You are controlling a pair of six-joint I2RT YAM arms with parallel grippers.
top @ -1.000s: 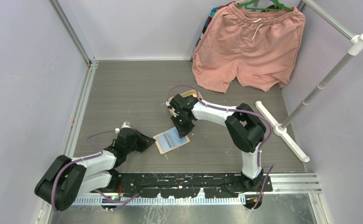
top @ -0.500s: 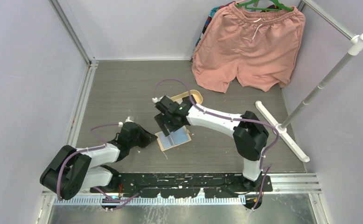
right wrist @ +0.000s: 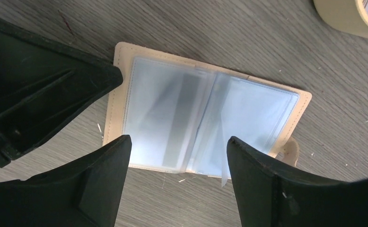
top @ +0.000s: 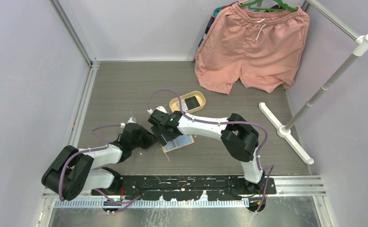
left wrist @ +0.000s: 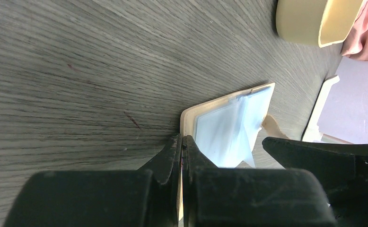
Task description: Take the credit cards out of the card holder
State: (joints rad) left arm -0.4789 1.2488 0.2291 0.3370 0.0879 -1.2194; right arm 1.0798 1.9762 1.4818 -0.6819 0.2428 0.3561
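A small beige leather-like folding card holder (top: 182, 142) lies open and flat on the grey wood-grain table (top: 125, 85), just toward 6 o'clock of the table's middle in the top view. Its inside faces up: two pale blue-grey translucent pockets (right wrist: 158, 109) framed by a stitched tan border, with a looser clear leaf standing up along the centre fold. A greyish band shows through one pocket; whether that is a card I cannot tell. A tan snap tab (right wrist: 291, 150) sticks out from one short edge.

The right gripper (right wrist: 178, 146) hangs directly above the card holder, its two black fingers spread wide to either side of the pockets and holding nothing. The left gripper (left wrist: 181, 142) sits at the card holder's 9 o'clock, fingers pressed together, tips against the beige edge; whether they pinch the cover I cannot tell.

At about 1 o'clock from the card holder, near it, stands an oval cream-yellow tray (top: 172, 105) with a dark rectangular credit card (top: 191, 101) lying inside.
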